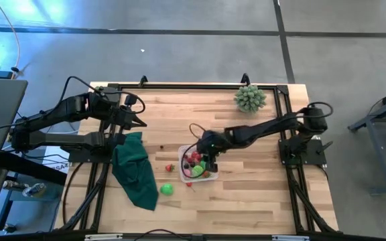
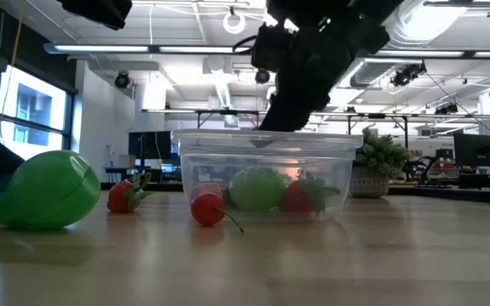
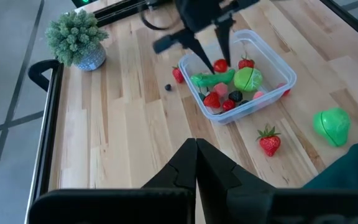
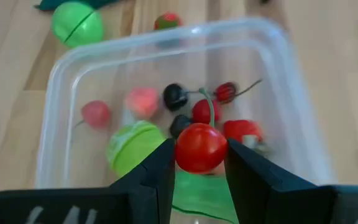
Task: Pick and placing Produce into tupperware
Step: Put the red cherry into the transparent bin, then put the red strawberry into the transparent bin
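The clear square tupperware point(image 1: 211, 177) stands near the table's middle and holds several red, pink, dark and green produce pieces point(image 4: 135, 146). My right gripper point(image 4: 199, 163) hangs over it, shut on a round red piece. A big green round piece point(image 1: 167, 189), a strawberry point(image 3: 269, 142) and a red cherry point(image 2: 208, 210) lie on the wood outside the container. One more red piece point(image 3: 178, 74) and a tiny dark one point(image 3: 168, 88) lie at its far side. My left gripper point(image 3: 196, 155) is shut, touches nothing and waits at the left. My right gripper pinches the round red piece point(image 4: 201, 147) between its two fingers point(image 4: 157, 168), one on either side of it. The fingers come from above, pointing down into the tupperware point(image 4: 61, 81). The piece is lifted clear above the produce in the container.
A dark green cloth point(image 1: 134, 169) lies crumpled left of the tupperware, near the green round piece. A pale green spiky plant in a pot point(image 1: 250, 98) stands at the far right corner. Bare wood shows along the near edge and right of the container.
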